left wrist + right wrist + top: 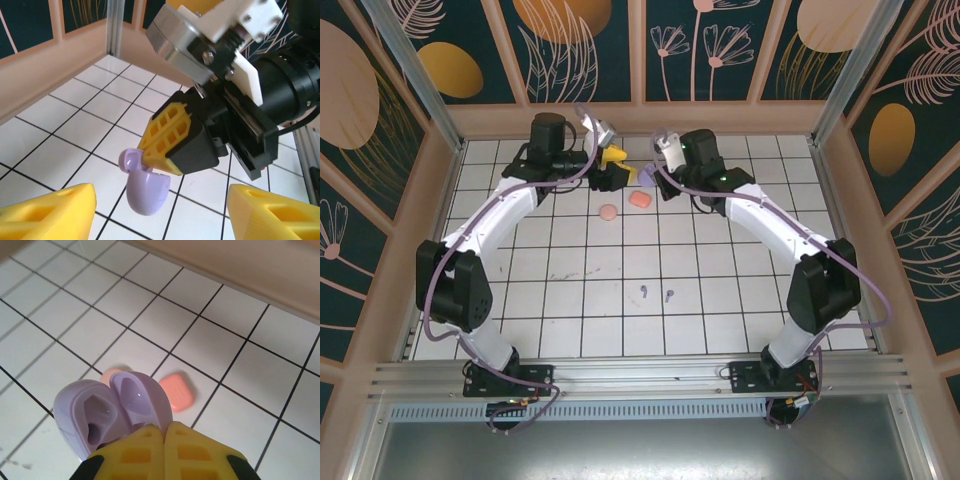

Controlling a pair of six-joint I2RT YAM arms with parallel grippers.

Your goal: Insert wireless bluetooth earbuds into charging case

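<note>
Over at the far edge of the table (720, 300), the right hand (164, 430) is clenched tight on the purple charging case (100, 415), pinching it by its rim and holding it up off the tiles. The case is flipped open, lid and base side by side, with the hollows inside showing. The left hand (161, 186) sits just beside it, facing it, its yellow fingers (50, 212) spread wide and grasping nothing.

Down on the tiles beneath them, a little in from the far edge, lie a salmon case (176, 390) and a rounder pink case (608, 213), near each other but apart, both closed. The earbuds (644, 291) I can make out are two tiny purplish ones lying loose near the middle of the table, close together and well apart from the cases and both hands.
</note>
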